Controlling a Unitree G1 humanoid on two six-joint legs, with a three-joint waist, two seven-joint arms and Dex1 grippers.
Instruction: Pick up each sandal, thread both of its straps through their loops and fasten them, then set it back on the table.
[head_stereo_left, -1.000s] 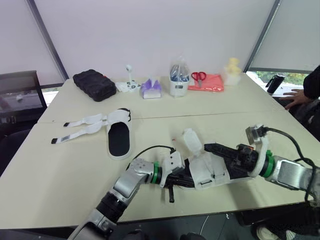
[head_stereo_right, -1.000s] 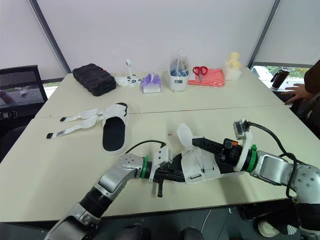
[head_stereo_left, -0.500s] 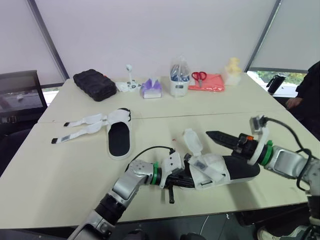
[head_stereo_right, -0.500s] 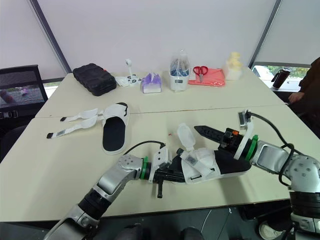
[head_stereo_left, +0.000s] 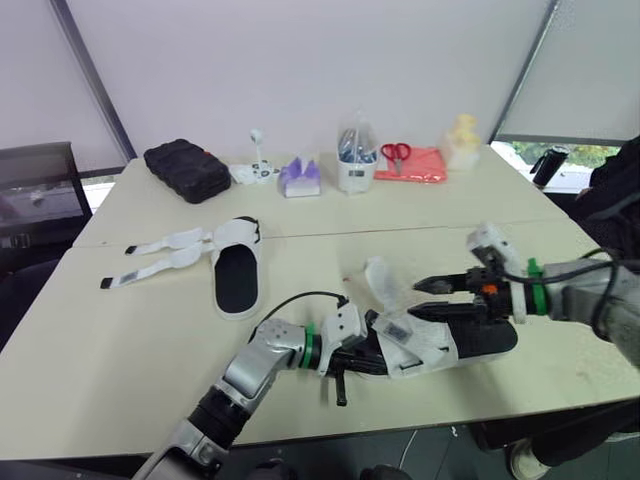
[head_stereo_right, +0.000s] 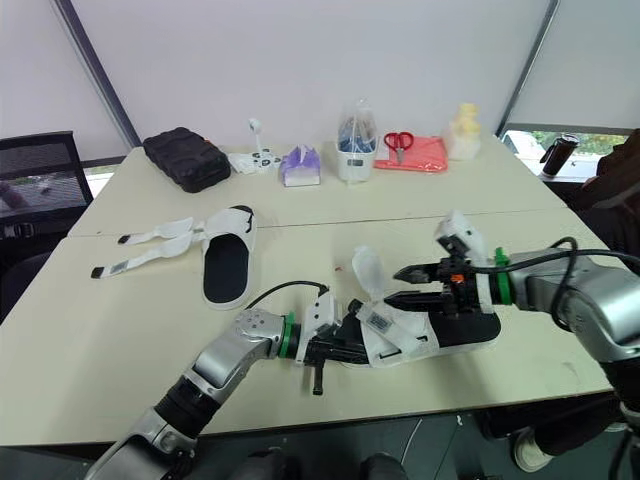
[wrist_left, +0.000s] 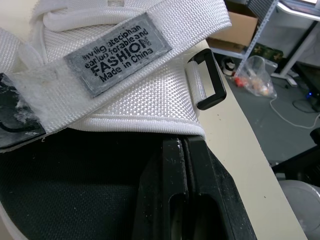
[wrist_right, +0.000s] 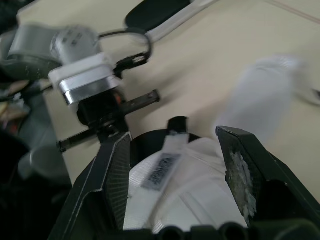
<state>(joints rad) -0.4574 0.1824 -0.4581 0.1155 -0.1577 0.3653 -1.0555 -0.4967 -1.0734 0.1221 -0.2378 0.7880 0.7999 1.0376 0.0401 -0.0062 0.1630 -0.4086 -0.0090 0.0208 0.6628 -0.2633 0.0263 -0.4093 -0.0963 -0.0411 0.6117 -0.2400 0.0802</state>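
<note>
Newly spread, the right end effector (head_stereo_right: 394, 285) nears the strap (head_stereo_right: 366, 268) — the left end effector (wrist_left: 182, 152) pinches the sandal (head_stereo_right: 402, 338) steady.

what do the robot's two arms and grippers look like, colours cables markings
The left arm and right arm are silver-grey jointed tubes, each with a green ring at the wrist and a white boxy camera block by it. A thin black cable loops off each wrist. The left gripper and right gripper each have two long black fingers; a small orange mark sits behind the right one's.
</note>
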